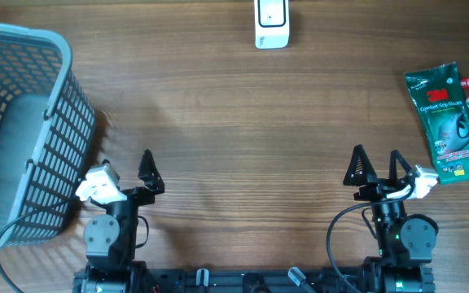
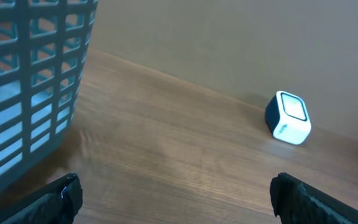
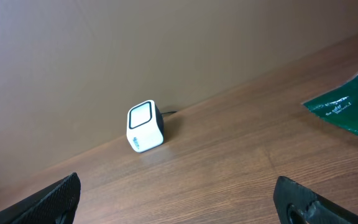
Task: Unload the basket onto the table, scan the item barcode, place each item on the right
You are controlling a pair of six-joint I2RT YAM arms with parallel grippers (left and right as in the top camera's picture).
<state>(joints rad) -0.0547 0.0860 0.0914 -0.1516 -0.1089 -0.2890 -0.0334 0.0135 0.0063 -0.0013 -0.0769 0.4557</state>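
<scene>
From above, the left gripper (image 1: 124,172) and right gripper (image 1: 377,167) both stand spread and empty. The green packet (image 1: 449,122) lies at far right, and the scanner (image 1: 271,23) is clipped by the top edge. The left wrist shows only part of the basket (image 2: 30,81); the right wrist catches just a corner of the green packet (image 3: 353,112).

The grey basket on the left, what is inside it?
Inside the basket, only its bare grey bottom shows. Its left part lies outside the picture, so that side cannot be checked.
</scene>
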